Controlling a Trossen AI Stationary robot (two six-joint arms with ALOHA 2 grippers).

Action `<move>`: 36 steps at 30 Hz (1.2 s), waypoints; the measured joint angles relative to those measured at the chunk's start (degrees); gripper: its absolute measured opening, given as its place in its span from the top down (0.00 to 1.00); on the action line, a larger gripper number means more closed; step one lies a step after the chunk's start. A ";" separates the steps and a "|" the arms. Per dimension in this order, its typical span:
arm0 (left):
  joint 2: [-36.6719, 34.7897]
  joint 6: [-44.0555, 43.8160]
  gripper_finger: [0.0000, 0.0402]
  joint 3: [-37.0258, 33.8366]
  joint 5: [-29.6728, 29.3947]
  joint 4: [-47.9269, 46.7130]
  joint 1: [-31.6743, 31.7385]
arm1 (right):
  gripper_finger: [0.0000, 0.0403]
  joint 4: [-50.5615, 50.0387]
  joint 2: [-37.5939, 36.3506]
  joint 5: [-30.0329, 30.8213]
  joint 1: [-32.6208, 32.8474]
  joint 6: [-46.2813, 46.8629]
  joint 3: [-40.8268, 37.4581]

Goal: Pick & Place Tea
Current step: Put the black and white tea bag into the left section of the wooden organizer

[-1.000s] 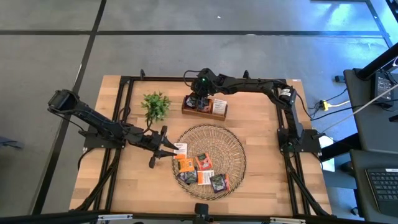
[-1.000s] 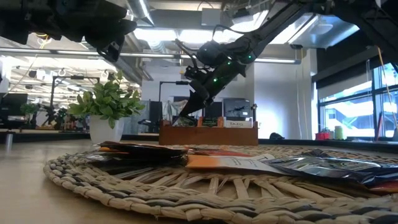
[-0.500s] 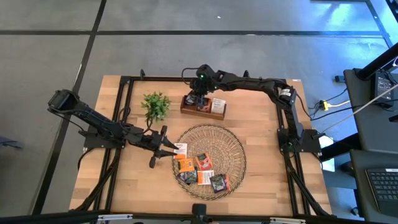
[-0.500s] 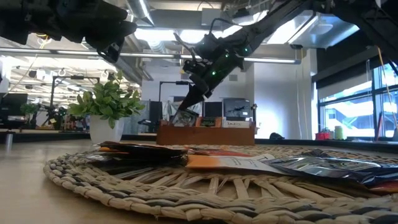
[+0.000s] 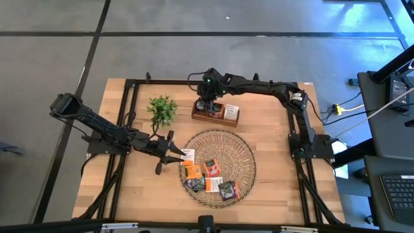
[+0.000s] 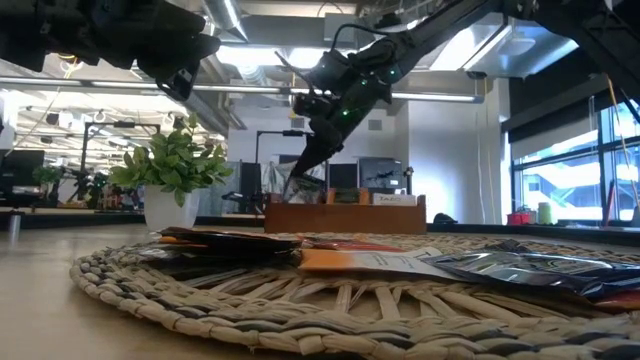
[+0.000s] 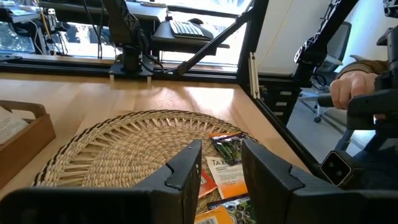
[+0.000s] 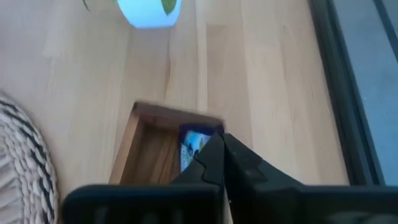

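Much of the wooden box (image 5: 215, 113) was hidden under the right arm in the high view; what lay in its end part could not be told, though a blue and white packet (image 8: 194, 144) was seen there in the right wrist view, partly covered by the dark fingers. The right pincer (image 5: 206, 105) was found over the plant-side end of the box, at the far side of the desk (image 5: 272, 175); its fingers were pressed together, and it could not be told if anything was held or touched by them. In the low view the right pincer (image 6: 297, 178) was seen pointing down at the box (image 6: 345, 214).

The left pincer (image 5: 169, 153) was kept well up by the near edge of the round woven tray (image 5: 240, 150); its fingers (image 7: 186, 169) were seen partly apart, with nothing between them.

The tea sachets (image 5: 208, 176) were spread on the tray, in orange, dark and white wrappers; one white sachet (image 5: 187, 155) was seen just beside the left pincer in the high view. A small green plant (image 5: 162, 109) stood near the box. A person's hand (image 7: 354, 90) was cut off at the edge of the left wrist view.
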 joint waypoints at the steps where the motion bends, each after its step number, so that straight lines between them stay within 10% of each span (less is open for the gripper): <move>1: 0.00 0.02 0.72 0.00 0.00 0.00 0.00 | 0.97 0.26 0.00 0.00 0.01 0.17 0.00; 23: 0.00 -0.02 0.73 0.00 -0.02 0.00 0.00 | 0.67 -9.00 -1.01 4.46 -0.06 1.34 1.84; 36: 0.00 -0.02 0.73 0.00 -0.02 -0.68 0.00 | 0.66 -11.96 -1.03 4.90 -0.03 0.42 -1.66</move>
